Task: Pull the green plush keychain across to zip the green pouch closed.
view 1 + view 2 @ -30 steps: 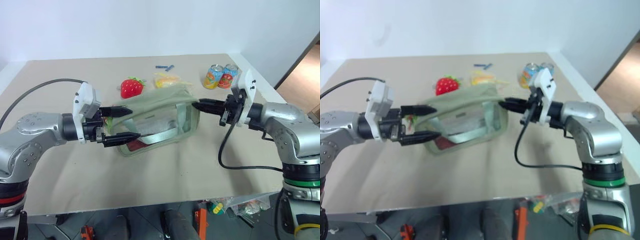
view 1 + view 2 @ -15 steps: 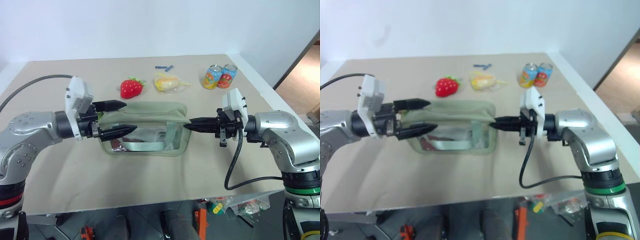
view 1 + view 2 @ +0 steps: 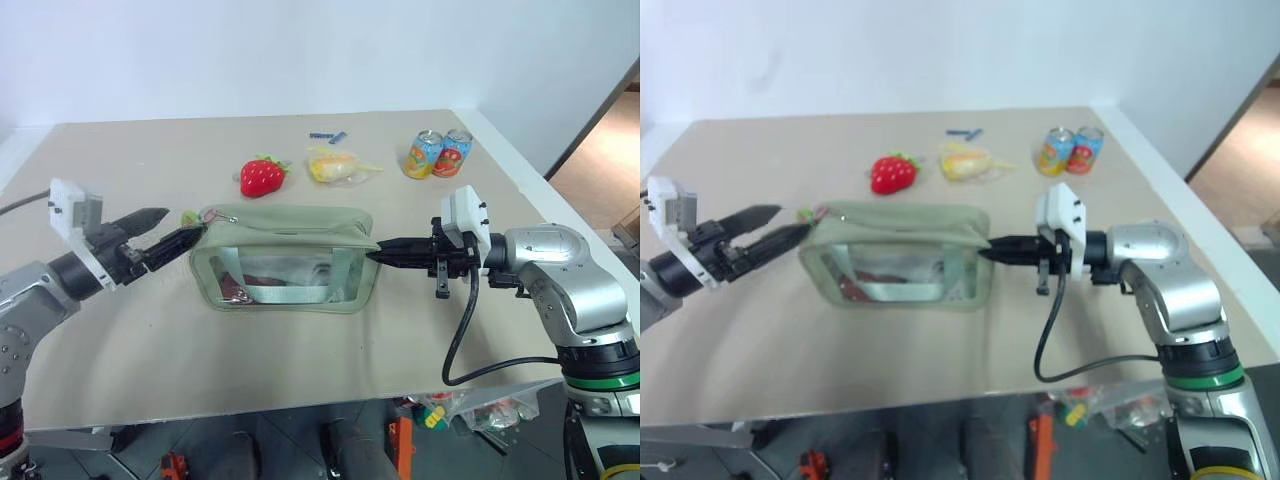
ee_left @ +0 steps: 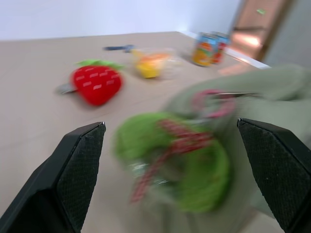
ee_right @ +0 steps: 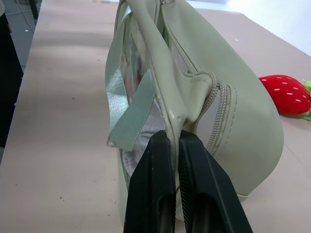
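Observation:
The green pouch [image 3: 285, 258] stands on the table with its clear window facing me. At its left top corner sits the green plush keychain [image 3: 190, 215], with its pink clip [image 4: 214, 97] beside it. My left gripper [image 3: 183, 222] is open at that corner. In the left wrist view the keychain [image 4: 180, 165] lies between the two spread fingers [image 4: 73, 165], and neither one touches it. My right gripper [image 3: 375, 254] is shut on a fold of fabric [image 5: 187, 104] at the pouch's right end, next to the zip.
Behind the pouch lie a red plush strawberry [image 3: 263, 176] and a yellow plastic packet [image 3: 337, 164]. Two drink cans [image 3: 440, 153] stand at the back right, and a small blue item [image 3: 327, 134] lies further back. The table's front edge [image 3: 300, 408] is close to me.
The pouch, held up and tilted a second ago, has come down to stand on the table. My left gripper has drawn back to the left, off the pouch. The right gripper sank slightly, still shut.

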Motion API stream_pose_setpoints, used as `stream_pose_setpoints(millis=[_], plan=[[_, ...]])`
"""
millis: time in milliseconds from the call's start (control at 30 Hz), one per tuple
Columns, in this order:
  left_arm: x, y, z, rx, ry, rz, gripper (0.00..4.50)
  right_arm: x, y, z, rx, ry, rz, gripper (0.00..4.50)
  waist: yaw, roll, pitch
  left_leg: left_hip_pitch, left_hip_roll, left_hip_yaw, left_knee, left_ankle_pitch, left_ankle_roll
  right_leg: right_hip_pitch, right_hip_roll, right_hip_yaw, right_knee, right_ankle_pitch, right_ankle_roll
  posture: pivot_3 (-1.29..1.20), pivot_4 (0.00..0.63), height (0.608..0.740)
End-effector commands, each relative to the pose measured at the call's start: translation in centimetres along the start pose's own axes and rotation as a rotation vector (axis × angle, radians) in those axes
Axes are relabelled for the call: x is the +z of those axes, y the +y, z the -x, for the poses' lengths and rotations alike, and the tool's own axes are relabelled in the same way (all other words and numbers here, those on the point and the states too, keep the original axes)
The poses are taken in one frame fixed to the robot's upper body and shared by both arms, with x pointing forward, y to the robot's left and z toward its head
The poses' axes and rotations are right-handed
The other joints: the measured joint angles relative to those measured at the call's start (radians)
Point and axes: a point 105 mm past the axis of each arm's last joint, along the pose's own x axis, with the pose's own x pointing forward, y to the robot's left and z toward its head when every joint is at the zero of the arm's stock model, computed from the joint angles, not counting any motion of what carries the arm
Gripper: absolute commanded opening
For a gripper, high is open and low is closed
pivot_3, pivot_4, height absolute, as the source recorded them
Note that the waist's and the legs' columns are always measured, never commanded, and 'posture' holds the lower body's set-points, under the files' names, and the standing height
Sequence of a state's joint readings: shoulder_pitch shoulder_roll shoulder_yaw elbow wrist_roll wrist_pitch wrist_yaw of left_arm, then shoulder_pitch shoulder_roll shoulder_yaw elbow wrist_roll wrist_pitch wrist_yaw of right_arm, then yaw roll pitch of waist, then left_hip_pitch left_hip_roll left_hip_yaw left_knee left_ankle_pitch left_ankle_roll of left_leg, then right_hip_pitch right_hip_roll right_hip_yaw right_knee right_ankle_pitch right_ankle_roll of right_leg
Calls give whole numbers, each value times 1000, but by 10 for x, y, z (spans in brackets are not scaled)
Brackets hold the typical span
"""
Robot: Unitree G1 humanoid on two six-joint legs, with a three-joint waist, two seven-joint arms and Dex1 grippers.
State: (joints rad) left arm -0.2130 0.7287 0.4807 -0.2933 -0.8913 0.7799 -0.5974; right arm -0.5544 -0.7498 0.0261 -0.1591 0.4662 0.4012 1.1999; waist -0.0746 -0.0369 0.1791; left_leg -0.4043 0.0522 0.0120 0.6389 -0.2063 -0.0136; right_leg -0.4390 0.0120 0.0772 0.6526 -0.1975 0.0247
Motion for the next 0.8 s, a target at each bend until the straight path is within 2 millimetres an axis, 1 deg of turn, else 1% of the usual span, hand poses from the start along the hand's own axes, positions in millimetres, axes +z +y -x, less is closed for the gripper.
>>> stream_pose_setpoints(millis=[33,233,367,467,533,633,667,800], plan=[[3,19,4,90,-12,-17,4500,4,2,-3,14,-6,29,28,-1,0,0,0,0,0,0,0,0,0,0,0,0,0,0,0,150,740],[-14,25,-3,70,24,20,4500,4,2,-4,14,-7,38,28,-1,0,0,0,0,0,-1,0,0,0,0,0,0,1,-1,0,150,740],[-19,17,-10,-24,40,33,4500,3,3,-4,14,3,40,28,-1,0,0,0,0,0,-1,0,0,-1,1,0,0,0,-1,0,150,740],[-25,17,-15,-74,69,48,4500,2,3,-3,8,10,43,28,-1,0,0,0,0,0,-1,0,0,-1,1,0,0,1,-1,0,150,740],[-25,17,-19,-106,71,51,4500,2,2,-3,5,13,46,28,-1,0,0,1,0,0,-1,0,0,-1,1,0,0,1,-1,0,150,740],[-24,20,-23,-130,67,63,3721,1,2,-2,2,17,49,0,-1,0,0,0,0,0,-1,0,0,-1,1,0,0,1,-1,0,150,740],[-24,20,-24,-139,63,71,3312,1,2,-1,0,19,50,0,-1,0,0,0,0,0,-1,0,0,-1,1,0,0,1,-1,0,150,740],[-20,16,-29,-178,8,137,1991,1,2,0,-6,25,52,0,-1,0,0,0,0,0,-1,0,0,-1,1,0,0,1,-1,0,150,740]])
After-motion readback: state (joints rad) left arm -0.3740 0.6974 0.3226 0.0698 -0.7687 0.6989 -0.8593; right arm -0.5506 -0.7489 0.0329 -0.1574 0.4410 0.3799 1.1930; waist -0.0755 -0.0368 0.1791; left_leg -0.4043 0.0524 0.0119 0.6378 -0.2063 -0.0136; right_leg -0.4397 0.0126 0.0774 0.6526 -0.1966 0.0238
